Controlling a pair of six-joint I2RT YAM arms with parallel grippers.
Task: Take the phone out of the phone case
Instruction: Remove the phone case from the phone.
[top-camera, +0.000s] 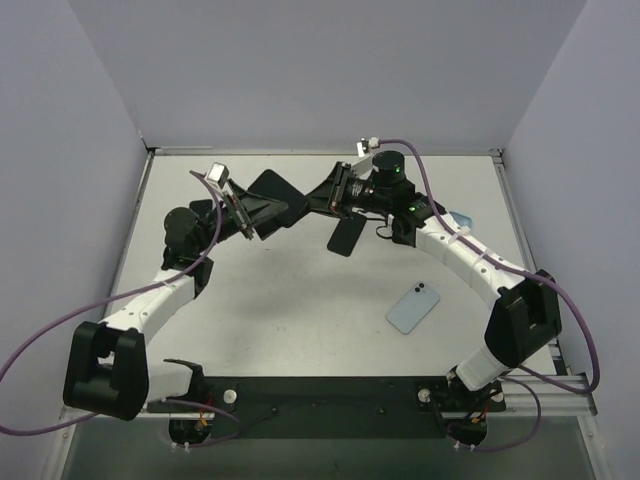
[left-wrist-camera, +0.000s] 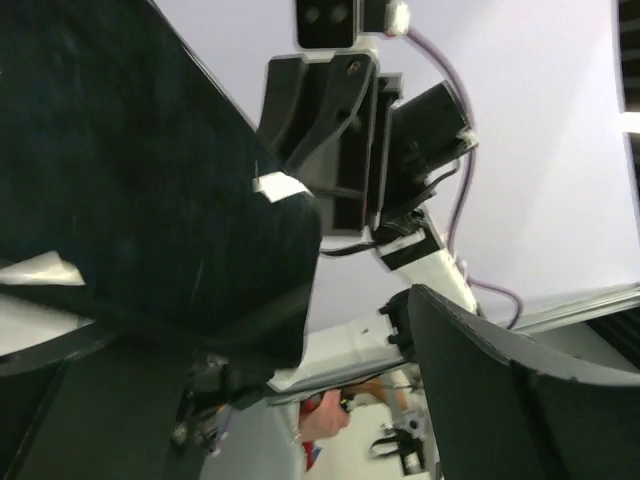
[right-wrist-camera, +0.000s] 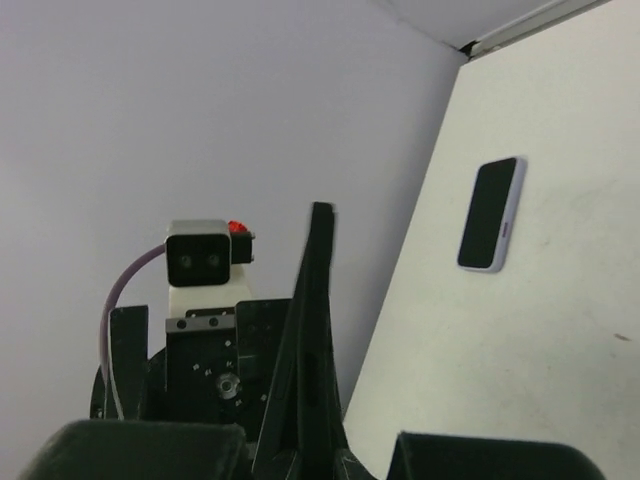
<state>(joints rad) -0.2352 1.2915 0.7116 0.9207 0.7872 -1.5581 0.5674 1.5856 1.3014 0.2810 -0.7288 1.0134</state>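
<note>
Closest to my left wrist lens is the black phone case (left-wrist-camera: 150, 200), its broad face hiding so much that I cannot tell whether my left pincer (top-camera: 250, 213) is clamped on it or merely alongside. My right pincer (top-camera: 326, 197) is closed on the case's thin edge, one finger either side. We meet raised over the middle of the desk, toward the far edge. Edge-on the case looks very slim, so I judge it empty (its inside is hidden from me). A dark-faced phone (right-wrist-camera: 490, 213) with a pale rim lies flat on the desk, roughly under my right pincer. A pale blue phone (top-camera: 413, 307), lenses up, lies toward the near right corner. Which belongs to this case I cannot say. If my right fingers grip off-centre or too weakly, the case could twist free and drop onto the phone beneath. Our wrists are also near enough to knock.
</note>
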